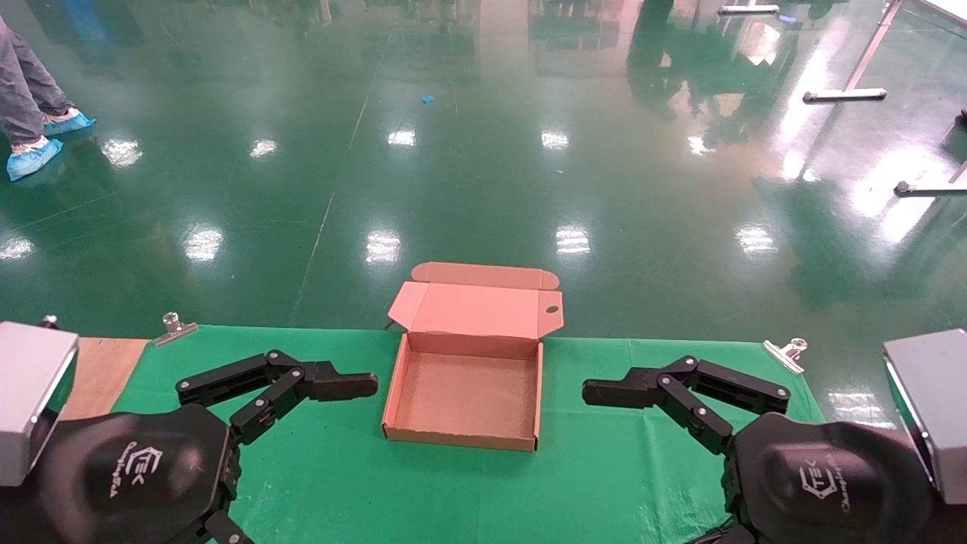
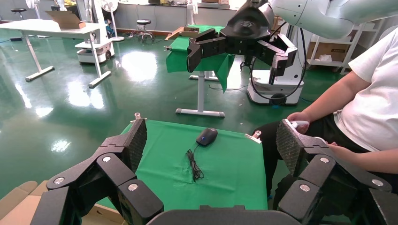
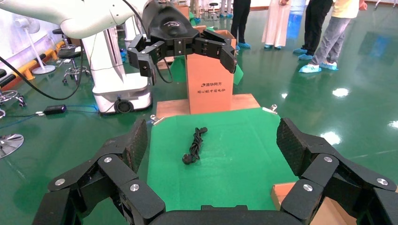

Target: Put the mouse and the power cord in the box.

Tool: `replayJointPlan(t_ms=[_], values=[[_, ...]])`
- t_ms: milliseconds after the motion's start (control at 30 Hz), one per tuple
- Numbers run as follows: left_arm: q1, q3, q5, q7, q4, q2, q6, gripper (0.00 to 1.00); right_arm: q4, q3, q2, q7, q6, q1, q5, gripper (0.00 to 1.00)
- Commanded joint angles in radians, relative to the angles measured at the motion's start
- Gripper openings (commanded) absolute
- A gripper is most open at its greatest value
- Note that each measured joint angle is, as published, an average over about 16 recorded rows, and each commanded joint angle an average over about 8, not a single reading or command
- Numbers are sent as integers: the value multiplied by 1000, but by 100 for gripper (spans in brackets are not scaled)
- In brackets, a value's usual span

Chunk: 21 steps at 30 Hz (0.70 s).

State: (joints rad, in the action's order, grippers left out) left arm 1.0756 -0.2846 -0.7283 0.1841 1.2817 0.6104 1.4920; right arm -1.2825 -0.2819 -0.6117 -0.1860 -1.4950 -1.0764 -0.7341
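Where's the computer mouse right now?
Only the left wrist view shows the mouse: on the green cloth, near its far edge, cable trailing back.

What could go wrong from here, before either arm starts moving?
1. The mouse trails a loose cable; it could drape over the box wall.
2. The cord is only loosely bundled and may unravel when lifted.
3. The lid stands open over the table's far edge; a bump could shift the box.
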Motion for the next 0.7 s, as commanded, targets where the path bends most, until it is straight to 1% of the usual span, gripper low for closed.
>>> replayJointPlan(t_ms=[33, 700], values=[[0, 0, 0, 0, 0, 0, 0, 100, 0, 0, 0, 0, 0, 0, 0, 100], [0, 0, 0, 0, 0, 0, 0, 100, 0, 0, 0, 0, 0, 0, 0, 100]])
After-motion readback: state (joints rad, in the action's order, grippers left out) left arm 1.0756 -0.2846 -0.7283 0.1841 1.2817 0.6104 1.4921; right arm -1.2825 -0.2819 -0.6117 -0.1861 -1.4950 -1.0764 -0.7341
